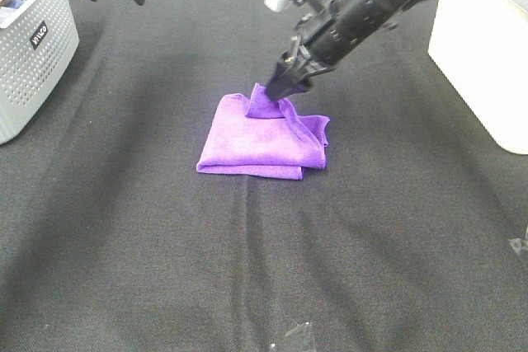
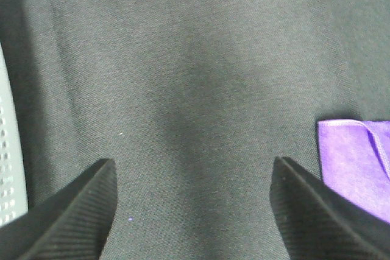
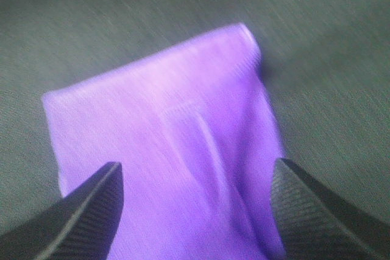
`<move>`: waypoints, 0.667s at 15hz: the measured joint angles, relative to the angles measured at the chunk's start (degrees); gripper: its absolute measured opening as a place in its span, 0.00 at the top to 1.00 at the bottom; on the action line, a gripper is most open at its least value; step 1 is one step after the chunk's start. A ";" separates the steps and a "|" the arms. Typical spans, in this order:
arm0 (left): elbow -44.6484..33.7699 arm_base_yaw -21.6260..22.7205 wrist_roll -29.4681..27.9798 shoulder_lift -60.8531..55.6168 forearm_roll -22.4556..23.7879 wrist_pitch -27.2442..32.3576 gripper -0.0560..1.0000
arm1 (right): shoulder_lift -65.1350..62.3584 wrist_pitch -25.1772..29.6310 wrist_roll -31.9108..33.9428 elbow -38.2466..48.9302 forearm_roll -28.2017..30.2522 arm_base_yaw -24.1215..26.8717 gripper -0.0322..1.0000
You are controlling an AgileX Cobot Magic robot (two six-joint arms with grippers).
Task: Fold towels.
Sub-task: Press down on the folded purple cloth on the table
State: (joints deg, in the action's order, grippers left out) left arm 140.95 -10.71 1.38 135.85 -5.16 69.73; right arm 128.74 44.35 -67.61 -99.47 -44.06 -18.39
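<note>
Towel (image 1: 260,144) purple, folded, right pincer (image 1: 285,86) apart over it, left pincer (image 2: 192,172) apart, basket (image 1: 29,80) label (image 1: 39,35) reads WILKO

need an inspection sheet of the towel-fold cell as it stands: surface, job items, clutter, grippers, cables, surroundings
Surface: black table cloth, lightly creased, no spills seen.
Job's things: one purple towel, folded, mid-table; its far corner stands bunched up at the right gripper.
Clutter: small clear piece at the near edge, too small to identify.
Grippers: left gripper open, at the far left, over bare cloth, clear of the towel. Right gripper open, fingers wide apart over the towel in its blurred wrist view.
Cables: nothing seen.
Surroundings: white perforated basket on the left; white box on the right.
</note>
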 joint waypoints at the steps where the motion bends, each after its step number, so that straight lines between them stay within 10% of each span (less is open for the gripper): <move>1: 0.00 0.00 0.06 0.00 -0.74 0.00 0.31 | 0.40 0.06 -3.55 0.00 -4.07 0.00 0.32; 10: 0.00 0.00 1.03 0.00 -2.29 0.00 0.31 | 5.27 -4.30 -8.31 0.00 -6.19 0.00 0.36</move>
State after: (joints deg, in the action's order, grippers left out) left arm 140.95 -10.71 2.41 135.85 -7.45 69.73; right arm 134.01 40.05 -75.92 -99.47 -50.25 -18.39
